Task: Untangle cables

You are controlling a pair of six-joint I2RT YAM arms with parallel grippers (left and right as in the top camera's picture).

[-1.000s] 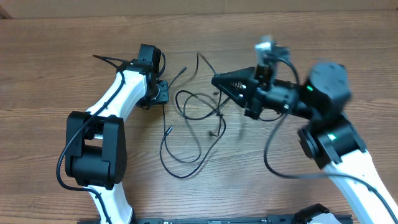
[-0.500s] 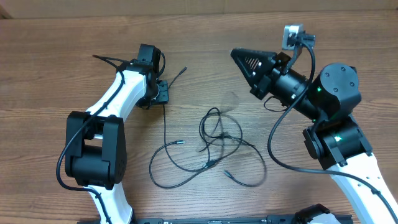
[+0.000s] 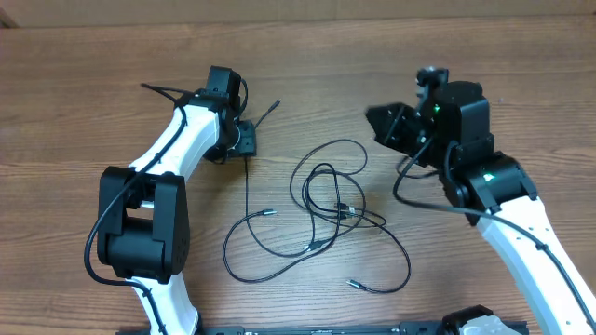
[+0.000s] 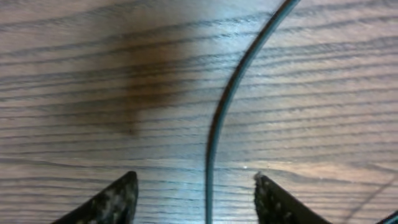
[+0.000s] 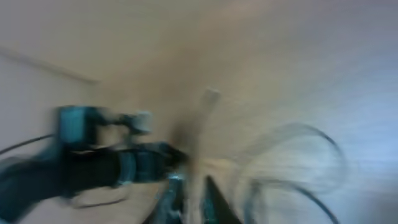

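Cables are lying tangled on the table, with the left end effector straddling one strand to their left, fingers spread wide, and the right end effector hovering to their right, its fingers nearly shut.

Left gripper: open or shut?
Open. The left gripper shows its fingers apart, the cable lying loose between them.

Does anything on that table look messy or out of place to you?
Yes. The thin black cables lie snarled on the table, several loops crossing at one knot with plug ends poking out. One strand leads off toward the left arm. The right wrist view is too blurred to judge.
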